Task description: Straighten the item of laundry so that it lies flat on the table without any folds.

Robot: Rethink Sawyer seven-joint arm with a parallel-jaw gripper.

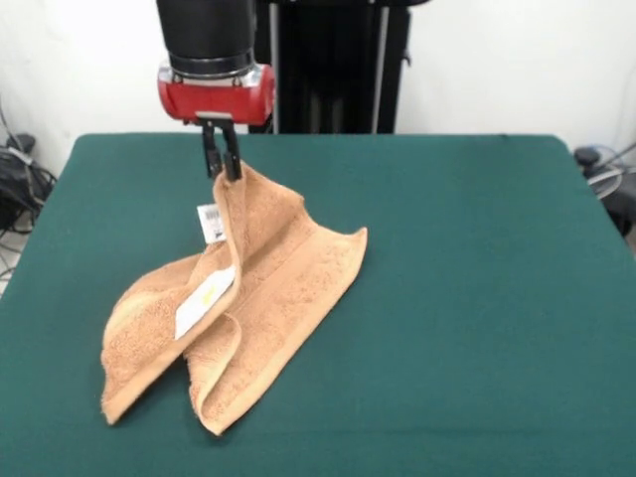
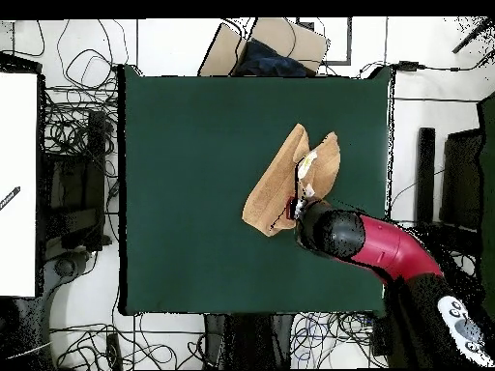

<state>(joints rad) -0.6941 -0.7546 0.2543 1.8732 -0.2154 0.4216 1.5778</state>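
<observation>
I see a white wall (image 1: pixel 517 60) behind, pale floor (image 2: pixel 425 106) all round. Black cables (image 2: pixel 77 97) tangled on the floor, a cardboard box (image 2: pixel 290 41) at one side, a white board (image 2: pixel 17 184) at another.

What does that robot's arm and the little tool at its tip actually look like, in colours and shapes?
The arm is thick and rounded, red along its length with black sections; its base end carries a white patch with dark marks. In the front view the wrist is a black cylinder with a silver ring above a glossy red collar. Below it the tool is small: two thin black fingers side by side. No loose cables show on the arm.
</observation>
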